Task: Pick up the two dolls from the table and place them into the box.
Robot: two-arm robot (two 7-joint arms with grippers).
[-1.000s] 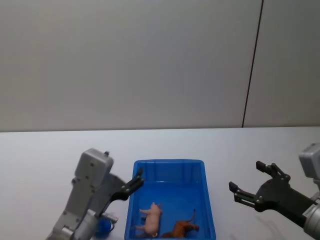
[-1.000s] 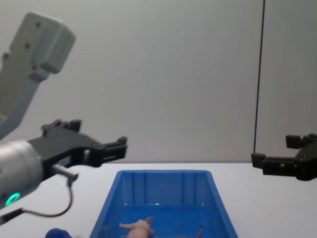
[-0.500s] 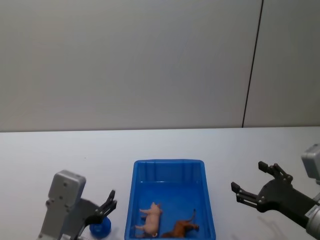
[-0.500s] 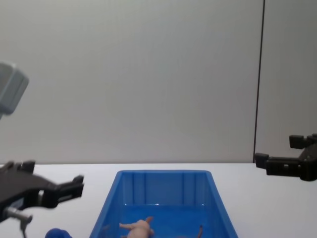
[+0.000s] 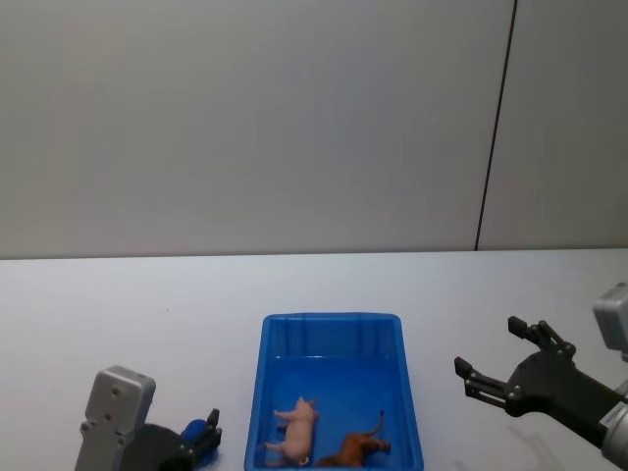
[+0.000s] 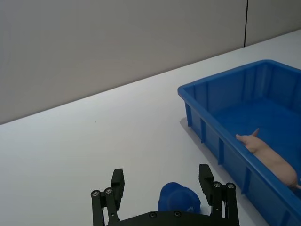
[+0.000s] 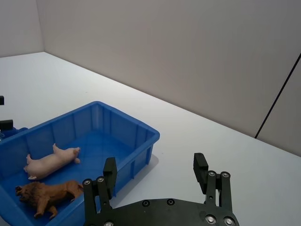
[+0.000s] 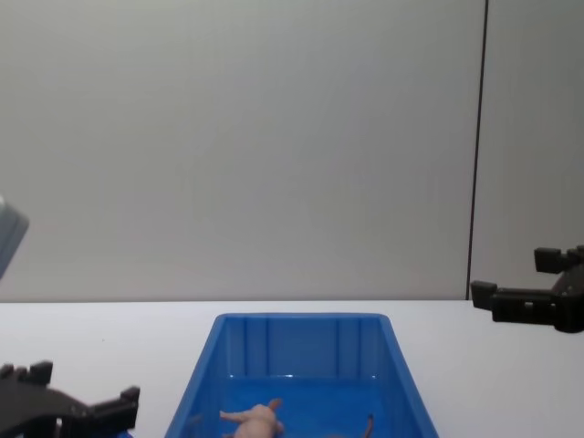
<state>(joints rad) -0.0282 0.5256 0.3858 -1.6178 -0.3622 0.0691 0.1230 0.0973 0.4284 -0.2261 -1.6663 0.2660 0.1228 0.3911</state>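
The blue box (image 5: 334,318) sits on the white table in front of me. Both dolls lie inside it at the near end: the pale pink animal (image 5: 297,428) on its side and the brown lion (image 5: 359,448) to its right. The right wrist view shows the pink one (image 7: 49,162) and the lion (image 7: 46,196) side by side on the box floor. My left gripper (image 5: 206,438) is open and low beside the box's near left corner. My right gripper (image 5: 488,346) hangs open to the right of the box, holding nothing.
A small blue object (image 6: 178,200) rests on the table just left of the box (image 6: 225,94), under my open left gripper (image 6: 161,178). White tabletop stretches to a grey wall behind. A dark vertical seam (image 5: 496,128) runs down the wall at the right.
My left arm has dropped and pulled back from beside the box's left rim to low near the table's front. The right gripper has barely shifted. The dolls lie unmoved.
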